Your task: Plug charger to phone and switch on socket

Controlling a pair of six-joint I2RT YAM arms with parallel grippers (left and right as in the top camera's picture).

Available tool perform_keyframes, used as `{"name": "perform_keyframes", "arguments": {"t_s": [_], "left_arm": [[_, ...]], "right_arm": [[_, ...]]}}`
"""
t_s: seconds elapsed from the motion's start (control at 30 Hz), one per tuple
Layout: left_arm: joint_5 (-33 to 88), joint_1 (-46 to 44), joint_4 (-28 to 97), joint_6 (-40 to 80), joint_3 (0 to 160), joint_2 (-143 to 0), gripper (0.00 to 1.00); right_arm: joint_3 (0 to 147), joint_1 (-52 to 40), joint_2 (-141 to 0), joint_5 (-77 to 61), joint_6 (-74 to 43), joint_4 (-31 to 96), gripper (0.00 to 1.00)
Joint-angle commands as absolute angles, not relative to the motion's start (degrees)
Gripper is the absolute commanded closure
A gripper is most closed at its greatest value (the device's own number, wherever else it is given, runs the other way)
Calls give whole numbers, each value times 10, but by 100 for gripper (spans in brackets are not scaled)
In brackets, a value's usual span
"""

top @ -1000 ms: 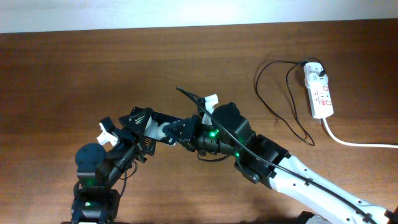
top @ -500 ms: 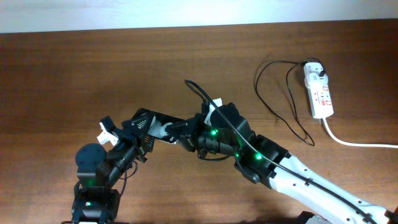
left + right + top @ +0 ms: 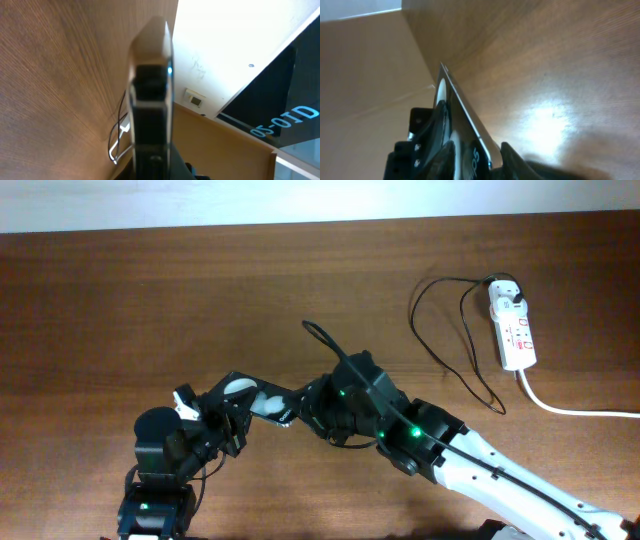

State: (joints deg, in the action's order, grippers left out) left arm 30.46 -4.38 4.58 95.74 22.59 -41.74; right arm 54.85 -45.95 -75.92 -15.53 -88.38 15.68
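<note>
The black phone [image 3: 262,402] with two white circles hangs above the table between both grippers. My left gripper [image 3: 238,402] is shut on its left end. In the left wrist view the phone [image 3: 150,90] rises edge-on out of the left gripper [image 3: 150,170]. My right gripper [image 3: 298,408] sits at the phone's other end. In the right wrist view the phone [image 3: 465,125] lies between the right gripper [image 3: 480,157], whose jaws stand apart with a gap beside one finger [image 3: 512,160]. The charger [image 3: 440,340] loops loosely on the table, its white adapter [image 3: 510,293] in the socket [image 3: 514,330].
The socket's thick white cord [image 3: 575,410] runs off the right edge. A black arm cable [image 3: 322,340] arches above the right wrist. The pale wall [image 3: 300,200] borders the table's far edge. Bare wood lies between the arms and the charger.
My left gripper has shut on the phone's left end. The right jaws, shut on the phone before, have come apart. The phone and both grippers shifted slightly down and right.
</note>
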Motion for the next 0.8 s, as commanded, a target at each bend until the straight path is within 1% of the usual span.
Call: {"name": "perform_keyframes", "arguments": {"t_s": [0.0,0.03,0.07,0.13,0.17,0.2,0.27,0.33,0.37,0.4,0.47,0.57,0.67,0.73,0.77], "left_arm": [[286,-41,43,858,235,-412,100],[277,-41,54,823,235,-412,100],[265,-41,83,781,235,-412,100],[242,-41,134,716,235,-412,100],[240,-41,150,690,235,-415,100],[243,-41,171,656,235,-429,100],[254,-41,181,627,235,-467,100],[283,-41,155,626,235,-523,100],[310,-41,120,620,235,-559,100],[350,-41,67,618,235,-606,100],[383,-44,23,615,241,-661,100],[386,-75,24,579,312,-731,100],[386,-75,88,536,413,-776,100],[387,-75,176,487,509,-829,100],[406,-75,242,451,573,-864,100]], "right_arm": [[546,-461,-755,-130,-745,159,52],[546,-461,-755,-130,-696,173,51],[546,-461,-755,-130,-657,201,48],[546,-461,-755,-118,-613,249,37],[546,-461,-755,-97,-596,284,33],[546,-461,-755,-42,-587,354,28],[546,-461,-755,13,-587,415,23],[546,-461,-755,73,-587,466,4],[546,-461,-755,96,-587,481,1],[546,-461,-755,115,-587,494,1],[546,-461,-755,124,-587,505,1],[546,-461,-755,123,-587,540,1],[546,-461,-755,123,-587,540,1],[546,-461,-755,116,-590,538,1],[546,-460,-755,99,-593,529,1]]}}
